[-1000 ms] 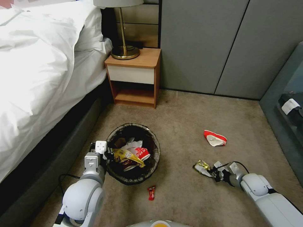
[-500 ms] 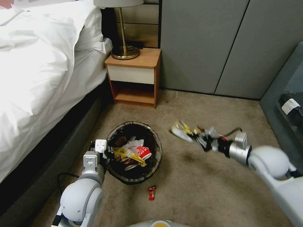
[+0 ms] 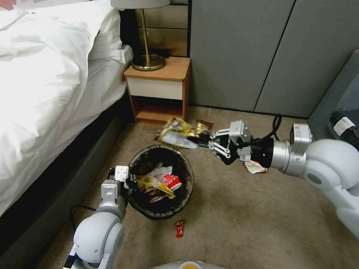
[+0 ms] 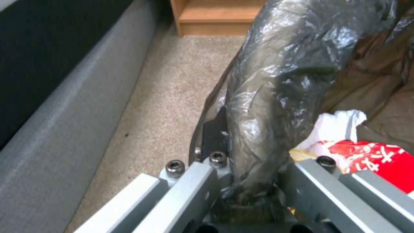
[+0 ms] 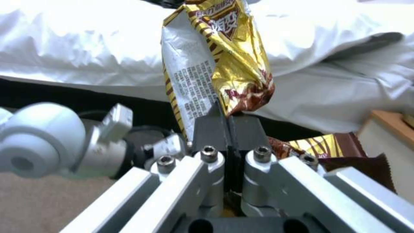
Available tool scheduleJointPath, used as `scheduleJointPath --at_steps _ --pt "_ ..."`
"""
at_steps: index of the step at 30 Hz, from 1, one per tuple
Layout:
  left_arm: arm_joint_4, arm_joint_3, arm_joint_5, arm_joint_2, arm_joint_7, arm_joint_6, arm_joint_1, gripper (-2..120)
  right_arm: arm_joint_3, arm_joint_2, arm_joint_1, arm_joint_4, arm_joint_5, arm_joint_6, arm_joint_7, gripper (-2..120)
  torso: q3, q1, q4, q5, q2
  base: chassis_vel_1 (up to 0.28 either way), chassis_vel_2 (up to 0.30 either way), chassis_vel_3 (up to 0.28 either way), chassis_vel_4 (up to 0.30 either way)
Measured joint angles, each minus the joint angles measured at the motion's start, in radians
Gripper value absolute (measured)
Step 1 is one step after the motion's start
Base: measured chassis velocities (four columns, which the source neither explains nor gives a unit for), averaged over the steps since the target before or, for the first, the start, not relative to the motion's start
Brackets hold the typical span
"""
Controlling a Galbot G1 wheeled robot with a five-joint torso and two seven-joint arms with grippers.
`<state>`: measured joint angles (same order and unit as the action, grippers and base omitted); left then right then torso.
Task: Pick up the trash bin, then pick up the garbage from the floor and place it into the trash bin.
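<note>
The trash bin [image 3: 161, 216], lined with a dark bag, holds a red-and-white cup, a yellow wrapper and white paper. My left gripper [image 3: 128, 182] is shut on its rim; the bag-covered rim [image 4: 267, 106] runs between the jaws in the left wrist view. My right gripper [image 3: 200, 141] is shut on a gold snack wrapper [image 3: 175, 135], held in the air just beyond the bin's far edge. That gold wrapper [image 5: 215, 68] stands up from the closed jaws. A crumpled red-and-white cup [image 3: 255, 167] lies on the carpet under my right arm. A small red wrapper [image 3: 180, 228] lies in front of the bin.
A bed [image 3: 48, 86] with white bedding and a dark base runs along the left. A wooden nightstand [image 3: 159, 91] with a brass lamp [image 3: 147, 59] stands behind the bin. Grey wall panels [image 3: 254, 56] close the back, and a grey cabinet [image 3: 336, 112] is at the right.
My right gripper lifted the gold wrapper off the carpet and carried it up and left to the bin's far edge. The bin and left gripper stayed nearly still.
</note>
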<state>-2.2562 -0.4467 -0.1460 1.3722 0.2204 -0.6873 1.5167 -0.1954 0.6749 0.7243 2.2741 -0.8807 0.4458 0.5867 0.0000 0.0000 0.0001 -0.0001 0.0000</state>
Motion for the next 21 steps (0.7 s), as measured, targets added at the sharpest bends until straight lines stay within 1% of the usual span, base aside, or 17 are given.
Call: scheduleJointPath --at_steps 1,2,3,4,5,6,7,8,9,10,13,17,21 --pt "0.003 0.0 0.001 0.002 0.0 0.001 -0.001 0 0.062 0.007 -0.066 -0.009 -0.019 0.009 -0.02 0 0.0 0.0 0.0003 -0.0002 0.0 0.0 0.0 0.0 0.0" --pt "0.004 0.0 0.001 0.003 0.0 0.002 -0.001 0 0.113 0.017 -0.107 -0.02 -0.027 0.016 -0.035 0 0.0 0.0 -0.0005 -0.0001 0.0 0.0 0.0 0.0 0.0" --pt "0.004 0.0 0.001 0.003 0.0 0.002 -0.001 0 0.113 0.017 -0.107 -0.02 -0.027 0.016 -0.035 0 0.0 0.0 -0.0005 -0.0001 0.0 0.0 0.0 0.0 0.0" --pt "0.006 0.0 0.002 0.004 0.0 0.002 -0.002 0 0.144 0.026 -0.128 -0.027 -0.028 0.02 -0.043 0 0.0 0.0 -0.0004 -0.0001 0.0 0.0 0.0 0.0 0.0" --pt "0.007 0.001 0.003 0.006 0.0 0.003 -0.003 0 0.213 0.05 -0.166 -0.044 -0.028 0.027 -0.057 0 0.0 0.0 0.0001 0.0 0.0 0.0 0.0 0.0 0.0" --pt "0.007 0.001 0.003 0.006 0.0 0.003 -0.003 0 0.213 0.05 -0.166 -0.044 -0.028 0.027 -0.057 0 0.0 0.0 0.0001 0.0 0.0 0.0 0.0 0.0 0.0" --pt "0.008 0.001 0.003 0.007 -0.001 0.004 -0.003 0 0.249 0.064 -0.181 -0.055 -0.025 0.029 -0.063 0 0.0 0.0 -0.0001 0.0 0.0 0.0 0.0 0.0 0.0" --pt "0.009 0.0 0.004 0.007 -0.001 0.005 -0.003 0 0.319 0.089 -0.197 -0.083 0.002 0.03 -0.07 0 0.0 0.0 0.0002 -0.0001 0.0 0.0 0.0 0.0 0.0" --pt "0.009 -0.003 0.003 0.006 -0.001 0.005 -0.003 0 0.354 0.101 -0.198 -0.108 0.028 0.028 -0.07 0 0.0 0.0 0.0001 0.0 0.0 0.0 0.0 0.0 0.0" --pt "0.009 -0.003 0.003 0.006 -0.001 0.005 -0.003 0 0.354 0.101 -0.198 -0.108 0.028 0.028 -0.07 0 0.0 0.0 0.0001 0.0 0.0 0.0 0.0 0.0 0.0" --pt "0.008 -0.007 0.0 0.003 -0.001 0.006 0.001 0 0.4 0.112 -0.193 -0.163 0.073 0.018 -0.066 0 0.0 0.0 -0.0003 0.0001 0.0 0.0 0.0 0.0 0.0" --pt "0.008 -0.005 -0.001 0.005 -0.001 0.007 0.001 0 0.424 0.127 -0.187 -0.201 0.097 0.011 -0.06 0 0.0 0.0 -0.0002 0.0001 0.0 0.0 0.0 0.0 0.0" --pt "0.007 -0.004 -0.002 0.005 -0.001 0.007 0.0 0 0.431 0.133 -0.183 -0.214 0.114 0.009 -0.056 0 0.0 0.0 -0.0001 0.0001 0.0 0.0 0.0 0.0 0.0"
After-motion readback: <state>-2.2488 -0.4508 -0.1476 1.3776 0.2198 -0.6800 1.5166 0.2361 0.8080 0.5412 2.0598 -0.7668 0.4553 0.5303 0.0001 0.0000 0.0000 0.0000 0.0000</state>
